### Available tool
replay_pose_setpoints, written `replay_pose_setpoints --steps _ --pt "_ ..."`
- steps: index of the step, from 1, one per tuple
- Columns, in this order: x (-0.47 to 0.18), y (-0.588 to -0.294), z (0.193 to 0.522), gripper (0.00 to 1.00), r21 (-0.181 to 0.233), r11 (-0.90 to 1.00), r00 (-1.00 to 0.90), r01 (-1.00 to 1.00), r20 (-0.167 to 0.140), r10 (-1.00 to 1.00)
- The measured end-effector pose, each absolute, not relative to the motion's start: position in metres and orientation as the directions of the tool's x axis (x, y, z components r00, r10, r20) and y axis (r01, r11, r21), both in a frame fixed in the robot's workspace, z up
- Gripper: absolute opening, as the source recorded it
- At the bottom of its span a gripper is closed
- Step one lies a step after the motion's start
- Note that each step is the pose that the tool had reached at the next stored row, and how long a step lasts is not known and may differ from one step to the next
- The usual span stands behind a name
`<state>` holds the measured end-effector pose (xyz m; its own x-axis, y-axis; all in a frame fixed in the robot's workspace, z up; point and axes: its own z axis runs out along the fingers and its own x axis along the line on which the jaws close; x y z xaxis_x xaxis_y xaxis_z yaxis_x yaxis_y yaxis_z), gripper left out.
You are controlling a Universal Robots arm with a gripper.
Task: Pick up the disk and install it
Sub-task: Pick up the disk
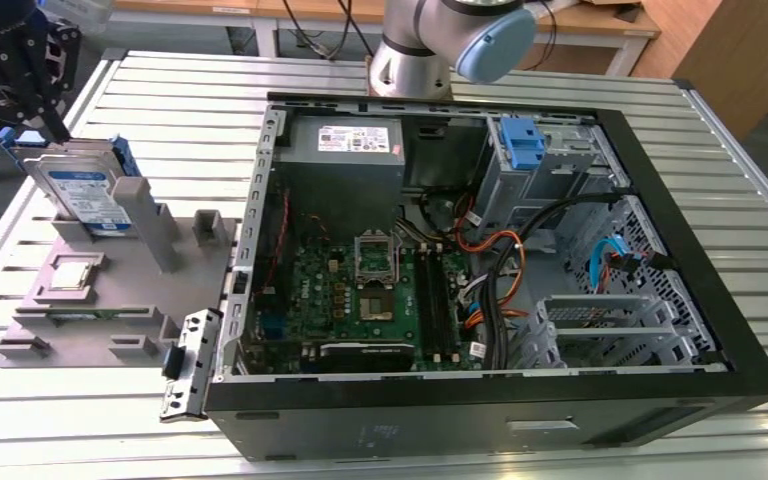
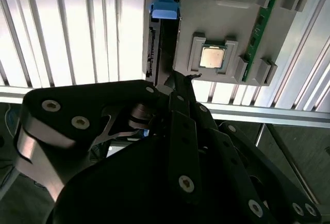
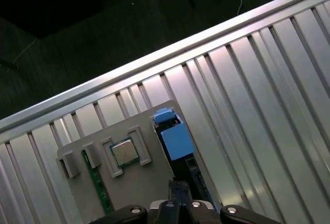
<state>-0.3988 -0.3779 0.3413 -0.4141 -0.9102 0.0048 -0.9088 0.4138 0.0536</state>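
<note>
The disk (image 1: 87, 195) stands on edge in a slot of the grey fixture (image 1: 111, 305) at the exterior view's left. It is silver with a white-and-blue label and a blue carrier frame. My black gripper (image 1: 53, 128) hangs just above the disk's top edge, its fingers together with nothing seen between them. In the second wrist view the gripper (image 2: 180, 77) points at the near end of the disk (image 2: 156, 43), seen edge-on with its blue tab (image 2: 164, 4). In the first wrist view the gripper (image 3: 179, 185) lies over the blue carrier (image 3: 176, 139).
An open computer case (image 1: 744, 360) lies on the slatted metal table (image 1: 157, 90), with a drive bay holding a blue carrier (image 1: 523, 140) at its far side and a grey power supply (image 1: 351, 140). The fixture also carries a processor chip (image 2: 211, 57) and a green memory stick (image 2: 260, 30).
</note>
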Motion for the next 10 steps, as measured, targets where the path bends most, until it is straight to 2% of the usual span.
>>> replay_pose_setpoints --steps 10 --pt "-0.3988 -0.3778 0.3392 0.11 0.055 0.271 -0.271 -0.961 0.001 -0.962"
